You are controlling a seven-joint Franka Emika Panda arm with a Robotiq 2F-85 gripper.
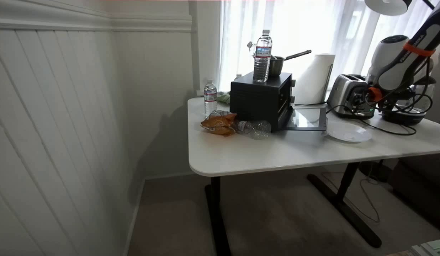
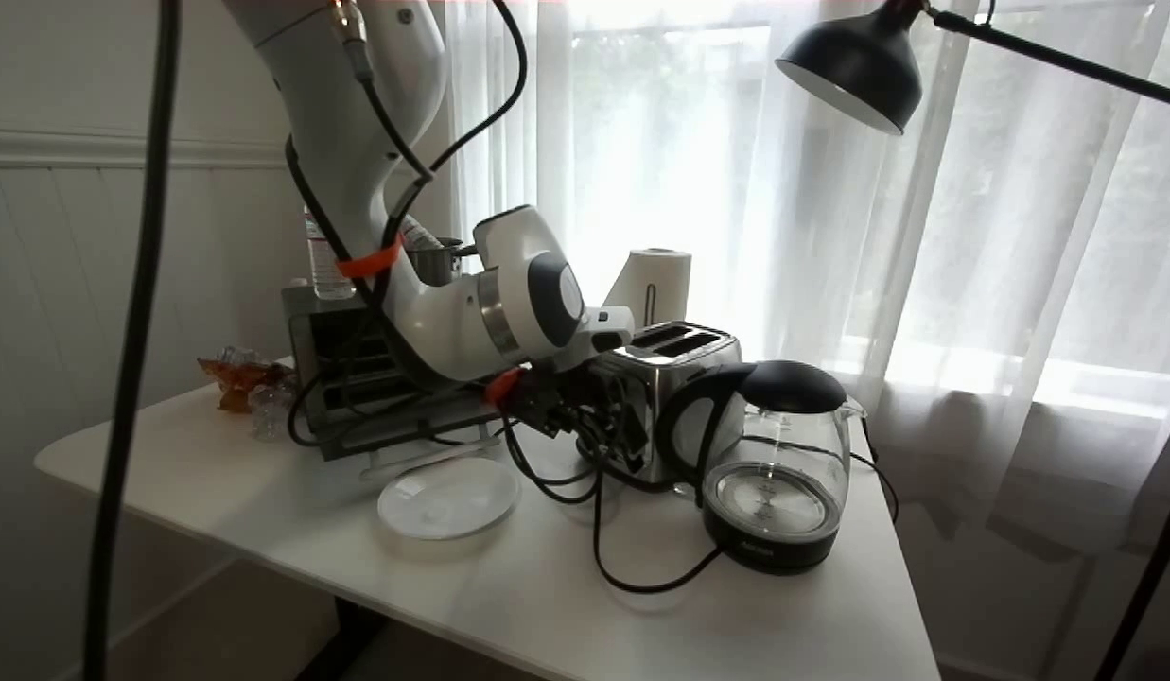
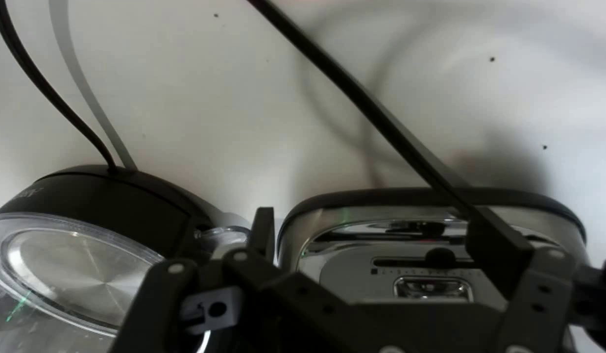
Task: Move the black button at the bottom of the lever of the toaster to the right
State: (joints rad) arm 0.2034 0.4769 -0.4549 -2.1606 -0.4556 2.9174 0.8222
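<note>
Chrome toaster (image 3: 400, 246): rightward shift judged incomplete.
Black button (image 3: 440, 258) is seen short of slot (image 3: 400, 263) end nearest kettle (image 3: 107, 206); tool (image 3: 371, 219) spread, empty.

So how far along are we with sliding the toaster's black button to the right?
Done: the gripper is right at the chrome toaster. In hand: the alignment, apparently; in the wrist view the black slider knob shows between the open fingers, ungripped. Left: probably the slide itself, since the knob sits partway along its slot, short of the visible end.
</note>
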